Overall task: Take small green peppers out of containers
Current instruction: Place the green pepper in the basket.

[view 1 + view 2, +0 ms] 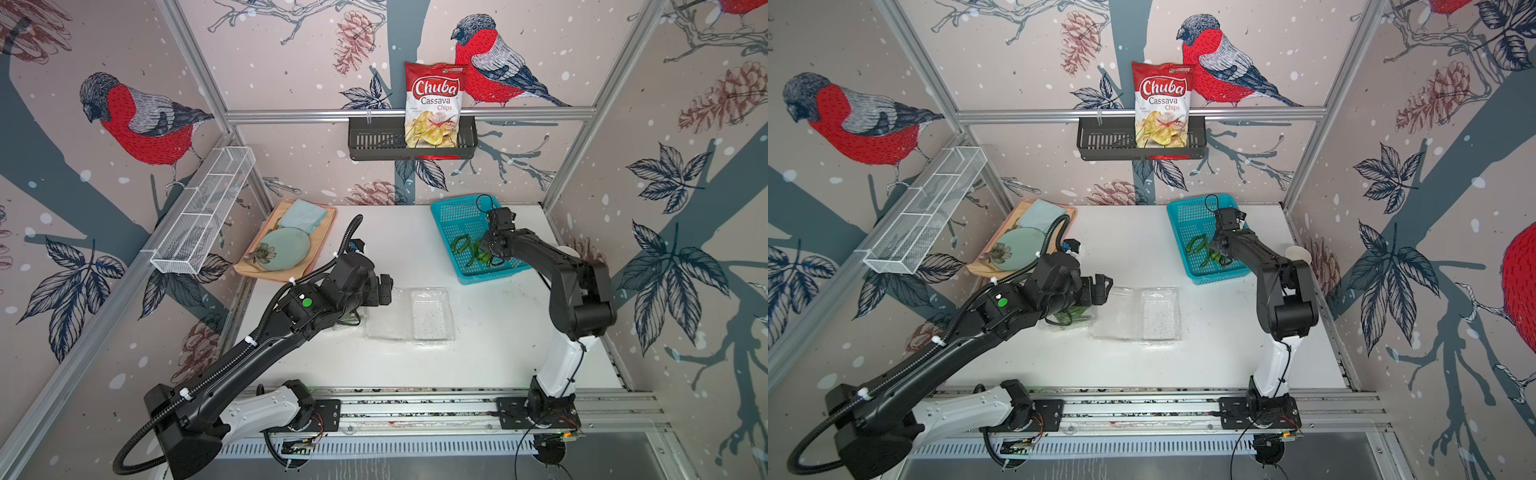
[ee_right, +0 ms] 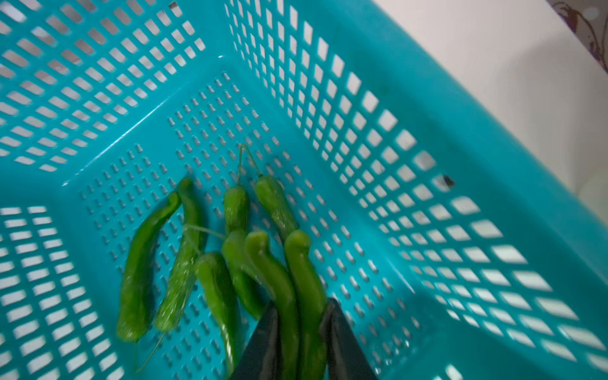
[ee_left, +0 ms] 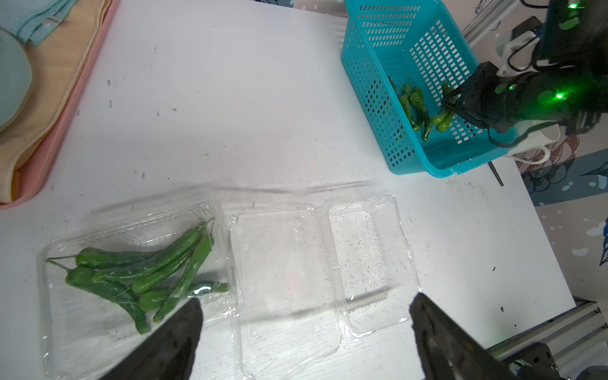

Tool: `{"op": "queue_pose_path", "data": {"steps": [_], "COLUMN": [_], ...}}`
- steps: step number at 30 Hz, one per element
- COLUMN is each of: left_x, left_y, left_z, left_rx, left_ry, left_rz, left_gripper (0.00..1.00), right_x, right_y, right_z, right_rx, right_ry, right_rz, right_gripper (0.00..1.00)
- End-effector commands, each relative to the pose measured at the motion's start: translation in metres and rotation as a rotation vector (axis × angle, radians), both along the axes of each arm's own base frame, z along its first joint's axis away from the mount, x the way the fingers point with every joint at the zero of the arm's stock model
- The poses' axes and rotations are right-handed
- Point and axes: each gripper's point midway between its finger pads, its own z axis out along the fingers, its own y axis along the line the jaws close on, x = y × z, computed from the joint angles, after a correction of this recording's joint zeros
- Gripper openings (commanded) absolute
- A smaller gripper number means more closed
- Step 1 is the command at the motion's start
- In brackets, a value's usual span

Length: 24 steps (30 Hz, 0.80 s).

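Red-and-white snack bag (image 1: 434, 104), printed "Chuba Cassava Chips"

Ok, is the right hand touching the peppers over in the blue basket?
Touching. The right wrist view shows the right hand pinching two peppers between its fingers inside the basket.

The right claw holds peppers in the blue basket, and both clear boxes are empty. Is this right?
Not both. The left wrist view shows one clear box open and empty; the second clear box has peppers inside. The rest is right.
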Motion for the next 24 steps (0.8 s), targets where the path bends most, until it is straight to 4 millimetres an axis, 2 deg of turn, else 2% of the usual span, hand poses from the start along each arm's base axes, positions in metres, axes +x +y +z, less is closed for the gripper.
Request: {"op": "queue_pose_path", "data": {"steps": [1,3,4,5,6,7,9,11,14,18,21,24], "left_x": [-0.003,-0.005,-0.005,-0.006,-0.007,-0.007,-0.007,-0.007,-0.006,-0.004,-0.003,-0.003], "left_y": [0.003,0.001,-0.001,-0.001,-0.002,-0.002,-0.002,-0.002,-0.005,-0.009,-0.012,-0.015], "left_z": [-0.005,-0.007,-0.008,-0.01,-0.01,-0.01,-0.01,-0.01,-0.01,-0.011,-0.011,-0.014], "left_rx": [0.034,0.033,0.029,0.029,0.026,0.025,0.021,0.017,0.005,-0.017,-0.033,-0.048], "left_ry": [0.017,0.029,0.035,0.041,0.044,0.045,0.041,0.037,0.031,0.023,0.022,0.028], "left_rz": [-0.011,-0.024,-0.03,-0.034,-0.038,-0.039,-0.039,-0.04,-0.047,-0.051,-0.05,-0.051], "left_gripper": [0.95,0.96,0.96,0.97,0.97,0.97,0.97,0.97,0.97,0.97,0.97,0.97], "right_x": [0.016,0.017,0.017,0.016,0.014,0.013,0.01,0.005,-0.012,-0.057,-0.103,-0.152], "right_y": [0.005,0.006,0.005,0.006,0.007,0.008,0.011,0.018,0.045,0.091,0.124,0.153], "right_z": [-0.017,-0.033,-0.04,-0.043,-0.044,-0.04,-0.024,0.001,0.042,0.079,0.093,0.089], "right_rx": [-0.055,-0.072,-0.074,-0.07,-0.067,-0.064,-0.077,-0.108,-0.096,-0.079,0.013,0.168], "right_ry": [0.031,0.081,0.104,0.115,0.121,0.118,0.094,0.055,-0.012,-0.05,-0.062,-0.039], "right_rz": [0.054,0.061,0.062,0.065,0.067,0.068,0.075,0.091,0.159,0.251,0.287,0.316], "right_gripper": [0.25,0.28,0.34,0.45,0.64,0.74,0.81,0.84,0.87,0.88,0.88,0.88]}}
